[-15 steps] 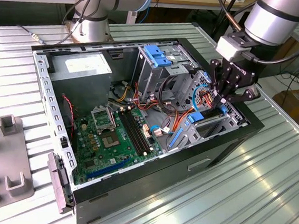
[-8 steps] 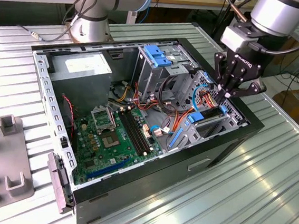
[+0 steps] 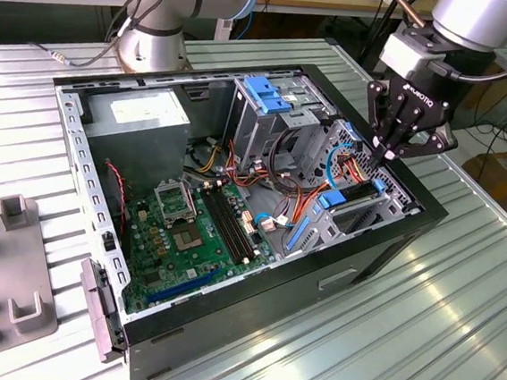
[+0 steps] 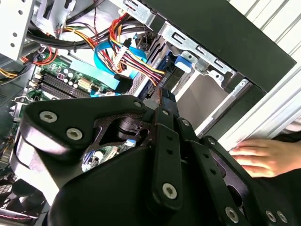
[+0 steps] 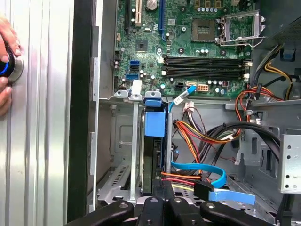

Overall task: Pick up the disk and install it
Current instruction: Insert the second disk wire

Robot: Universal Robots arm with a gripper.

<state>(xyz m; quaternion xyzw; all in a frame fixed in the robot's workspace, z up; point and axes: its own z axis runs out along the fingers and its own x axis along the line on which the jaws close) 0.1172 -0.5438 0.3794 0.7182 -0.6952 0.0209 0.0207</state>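
- The disk point(image 5: 153, 155) stands on edge in a metal bay at the corner of the open computer case point(image 3: 383, 247), its blue carrier point(image 3: 337, 198) at the bay mouth.
- The hand point(image 3: 392, 155) hangs just above that bay, fingers drawn together and gripping nothing.
- A person's hand point(image 4: 263, 157) rests on the table point(image 3: 455, 335) beside the case.

Disk point(image 5: 154, 141) on edge in drive bay
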